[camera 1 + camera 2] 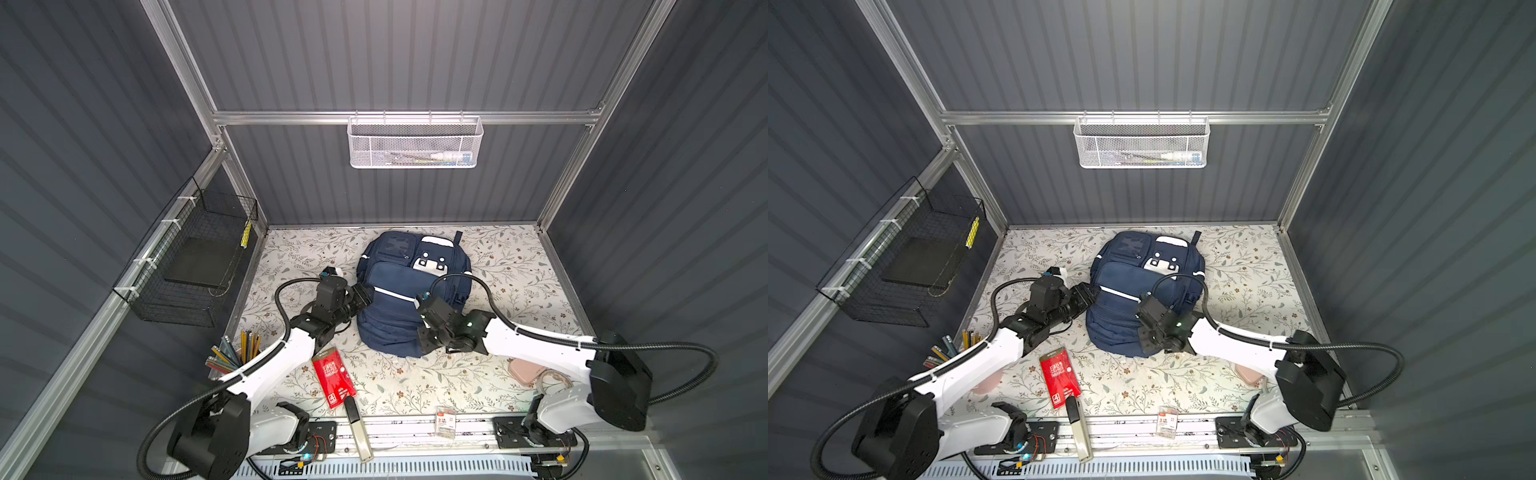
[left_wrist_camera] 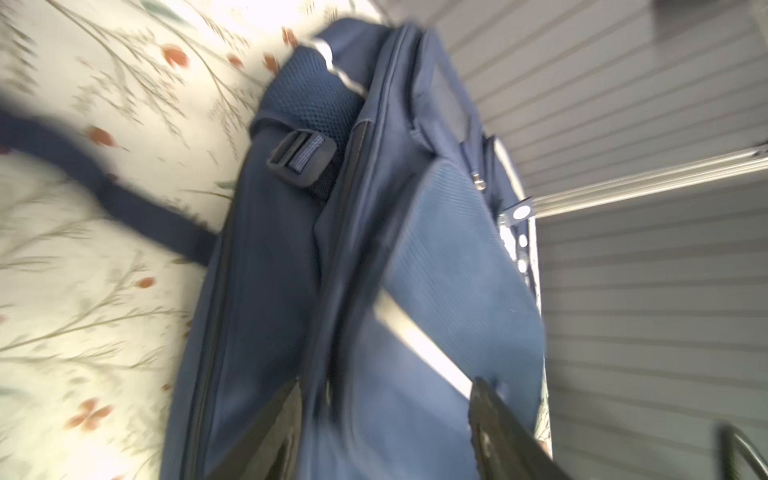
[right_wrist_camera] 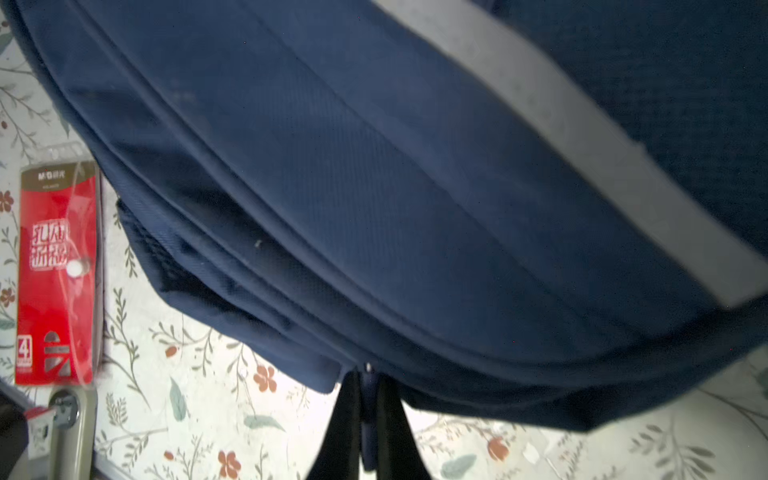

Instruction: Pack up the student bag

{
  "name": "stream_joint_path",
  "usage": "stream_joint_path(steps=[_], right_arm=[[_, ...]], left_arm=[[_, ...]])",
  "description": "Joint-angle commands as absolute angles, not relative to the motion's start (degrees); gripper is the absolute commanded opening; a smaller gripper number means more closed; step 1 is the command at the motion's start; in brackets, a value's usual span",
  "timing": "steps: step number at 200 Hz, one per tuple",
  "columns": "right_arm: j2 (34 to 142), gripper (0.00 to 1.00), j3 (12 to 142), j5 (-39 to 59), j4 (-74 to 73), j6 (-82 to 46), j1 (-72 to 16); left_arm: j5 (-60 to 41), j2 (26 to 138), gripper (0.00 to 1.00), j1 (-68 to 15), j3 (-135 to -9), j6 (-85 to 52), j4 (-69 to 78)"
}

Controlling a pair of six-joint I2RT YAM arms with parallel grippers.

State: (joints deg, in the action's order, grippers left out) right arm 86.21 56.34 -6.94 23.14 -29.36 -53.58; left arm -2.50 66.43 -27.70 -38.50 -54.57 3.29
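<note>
At the near rail lay a beige bar (image 1: 358, 430) and a small packet (image 1: 445, 422). Just past them a red pack (image 1: 333, 376) lay flat on the floral table (image 1: 415, 388), its near end touching the bar. Pencils (image 1: 232, 353) stood bunched at the table's left edge, and a pink case (image 1: 524, 370) lay at the right, partly under the right arm.

Farther in, the right gripper (image 3: 369, 395) was closed on a thin blue pull tab (image 3: 368, 419) at the near right edge of the bag (image 1: 409, 291). The left gripper (image 2: 386, 386) was at the bag's left side, jaws apart, with a fold of the bag's side between them; the left wrist view was too blurred to show whether either finger touched the fabric.

The bag lay flat, front up, from the middle of the table toward the back wall, its white patch at the far end. A loose strap (image 2: 124, 199) trailed from it across the table.

Beyond, a black wire basket (image 1: 195, 270) hung on the left wall, and a white mesh basket (image 1: 413, 143) hung from the back rail.
</note>
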Motion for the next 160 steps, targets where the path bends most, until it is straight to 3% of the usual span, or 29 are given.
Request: stream_joint_path(steps=[1, 43, 73, 88, 116, 160], right_arm=[[88.3, 0.00, 60.4, -7.2, 15.8, -30.5, -53.6], [89.0, 0.00, 60.9, -6.9, 13.0, -29.7, -56.1], [88.9, 0.00, 59.6, -6.6, 12.3, -28.0, -58.4], [88.4, 0.00, 58.2, -6.0, 11.8, -28.5, -58.6], [85.3, 0.00, 55.6, -7.5, 11.8, -28.3, -58.2], [78.8, 0.00, 47.8, -9.1, 16.2, -26.4, -48.2]], left_arm=[[-2.9, 61.3, 0.66, -29.3, -34.9, -57.9, 0.3], [-1.1, 66.3, 0.68, -37.5, -32.2, -64.8, 9.3], [-1.0, 73.2, 0.67, -38.5, -34.4, -64.3, 16.6], [0.1, 75.0, 0.55, -38.6, -38.7, -60.2, 13.3], [-1.6, 76.6, 0.00, -38.6, -39.1, -59.5, 13.6], [0.2, 68.1, 0.00, -37.5, -36.5, -57.6, 6.1]])
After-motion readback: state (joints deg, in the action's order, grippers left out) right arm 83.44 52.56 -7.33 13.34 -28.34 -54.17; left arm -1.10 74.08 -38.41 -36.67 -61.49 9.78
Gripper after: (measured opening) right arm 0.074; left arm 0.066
